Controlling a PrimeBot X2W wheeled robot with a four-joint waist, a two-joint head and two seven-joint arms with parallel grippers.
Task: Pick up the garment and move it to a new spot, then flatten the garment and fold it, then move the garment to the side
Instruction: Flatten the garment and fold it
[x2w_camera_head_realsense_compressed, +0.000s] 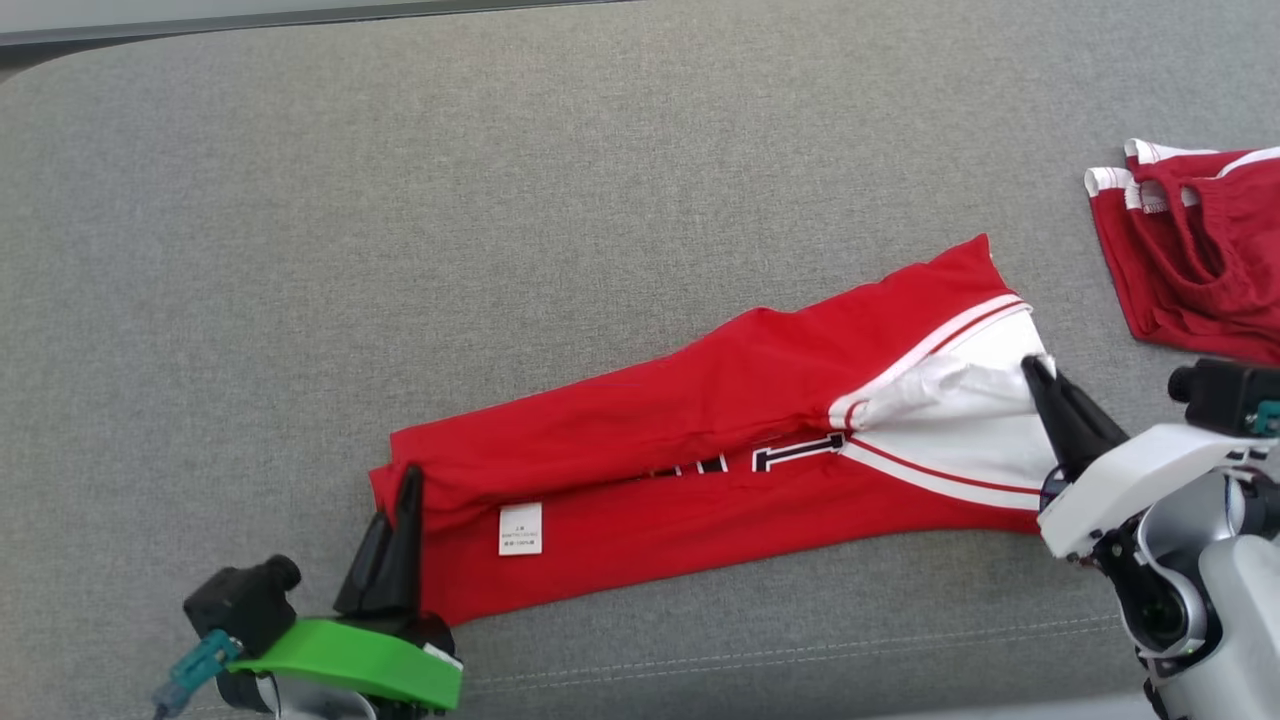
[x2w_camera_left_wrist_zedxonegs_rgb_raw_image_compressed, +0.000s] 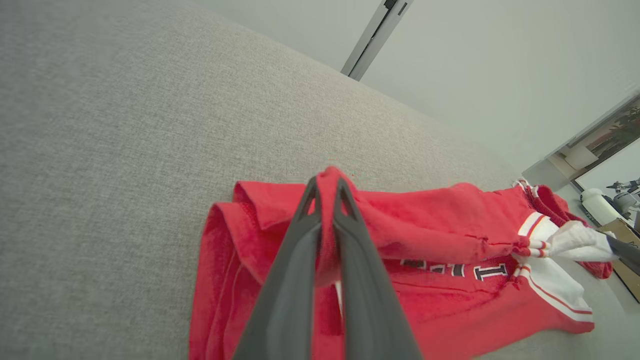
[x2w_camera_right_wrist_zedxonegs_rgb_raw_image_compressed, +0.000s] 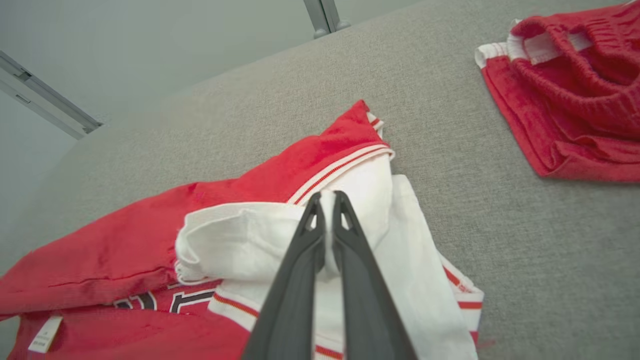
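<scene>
Both left end effector (x2w_camera_head_realsense_compressed: 408, 482) and right end effector (x2w_camera_head_realsense_compressed: 1036, 366) pinch the garment (x2w_camera_head_realsense_compressed: 700, 400); other red clothing (x2w_camera_head_realsense_compressed: 1200, 260) lies apart.

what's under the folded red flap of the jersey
Dark lettering peeks out at the edge of the flap, with a white label lower down on the jersey; the rest of the print is covered.

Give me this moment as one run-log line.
left gripper: shut on garment, red end | right gripper: shut on garment, white end | garment: part-folded on grey cushion
</scene>
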